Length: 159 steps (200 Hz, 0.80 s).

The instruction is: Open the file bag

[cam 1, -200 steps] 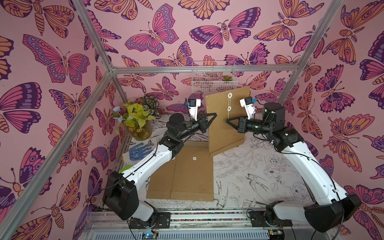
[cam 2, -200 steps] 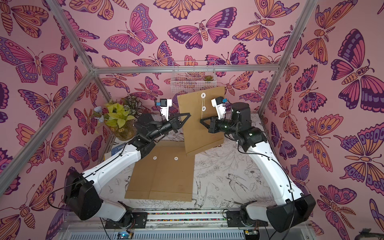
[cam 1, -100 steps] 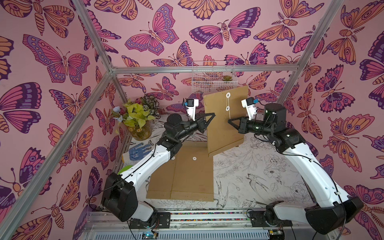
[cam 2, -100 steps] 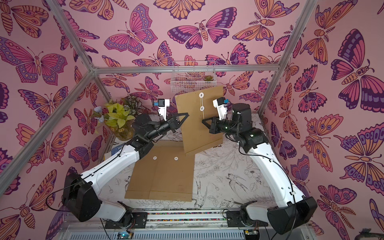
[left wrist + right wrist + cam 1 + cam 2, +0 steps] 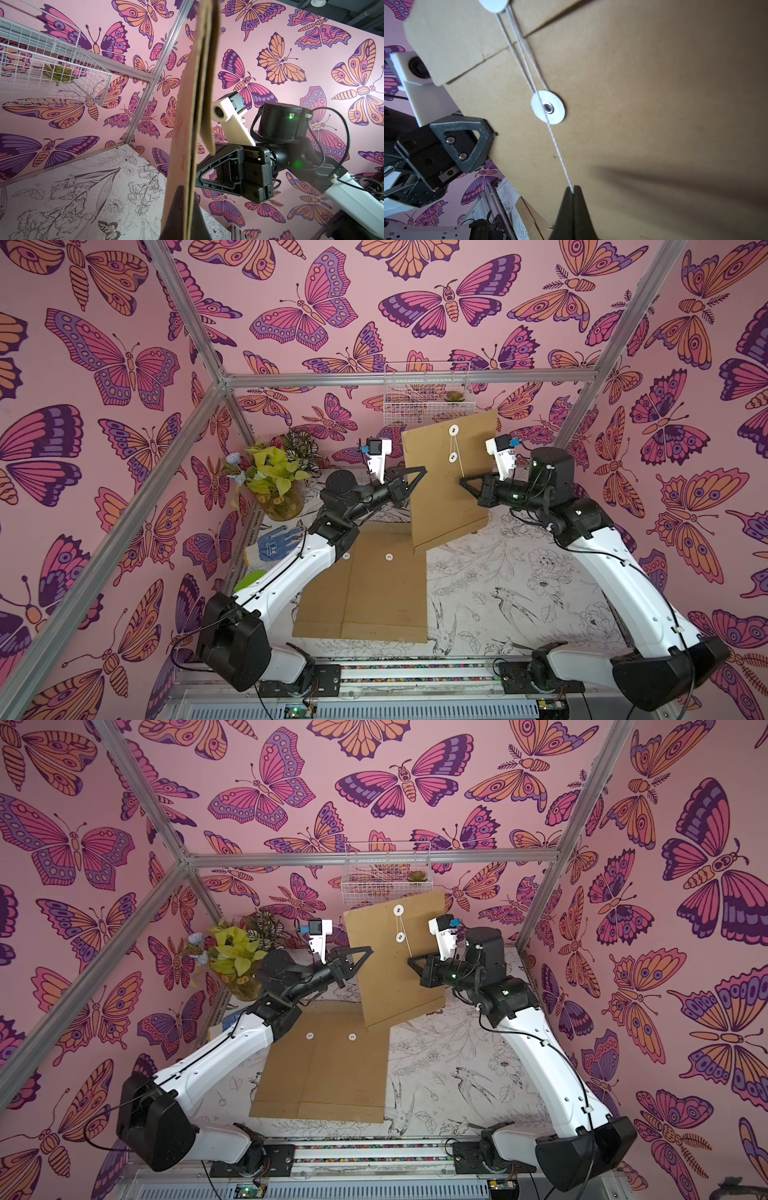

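A brown file bag [image 5: 449, 502] [image 5: 395, 982] hangs upright above the table in both top views. My left gripper [image 5: 424, 468] [image 5: 188, 199] is shut on its left edge. Two white discs sit on its front, the upper disc [image 5: 454, 430] on the flap and the lower disc [image 5: 548, 107] on the body. A white string [image 5: 560, 158] is looped between them. It runs taut from the upper disc into my right gripper [image 5: 460, 480] [image 5: 573, 187], which is shut on it just in front of the bag's face.
More brown file bags [image 5: 374, 585] lie flat on the table under the held one. A flower vase [image 5: 278, 485] and a blue glove [image 5: 274, 545] sit at the back left. A wire basket [image 5: 428, 393] hangs on the back wall behind the bag.
The left gripper and the bag have shifted slightly left. The right gripper has drawn the string end a little to the right. Both grips are unchanged.
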{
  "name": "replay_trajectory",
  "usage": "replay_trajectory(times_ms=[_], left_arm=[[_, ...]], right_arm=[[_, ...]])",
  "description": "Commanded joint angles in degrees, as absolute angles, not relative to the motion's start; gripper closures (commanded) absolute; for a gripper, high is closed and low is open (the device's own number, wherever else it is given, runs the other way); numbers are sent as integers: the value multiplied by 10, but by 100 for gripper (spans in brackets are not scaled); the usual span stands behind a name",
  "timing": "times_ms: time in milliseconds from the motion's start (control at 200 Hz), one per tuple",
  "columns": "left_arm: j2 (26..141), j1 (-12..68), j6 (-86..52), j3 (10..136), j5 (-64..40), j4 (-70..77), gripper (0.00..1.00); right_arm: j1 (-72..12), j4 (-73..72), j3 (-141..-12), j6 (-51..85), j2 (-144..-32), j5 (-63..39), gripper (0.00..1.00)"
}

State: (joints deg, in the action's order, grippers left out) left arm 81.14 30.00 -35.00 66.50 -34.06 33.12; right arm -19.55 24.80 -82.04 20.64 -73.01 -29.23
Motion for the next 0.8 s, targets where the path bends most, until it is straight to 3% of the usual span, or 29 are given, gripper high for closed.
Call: replay_trajectory(times_ms=[0, 791], left_arm=[[800, 294, -352, 657, -360, 362, 100], [761, 275, -292, 660, -393, 266, 100]], right_arm=[[-194, 265, -820, 190, -715, -270, 100], [-156, 292, -803, 174, -686, -208, 100]])
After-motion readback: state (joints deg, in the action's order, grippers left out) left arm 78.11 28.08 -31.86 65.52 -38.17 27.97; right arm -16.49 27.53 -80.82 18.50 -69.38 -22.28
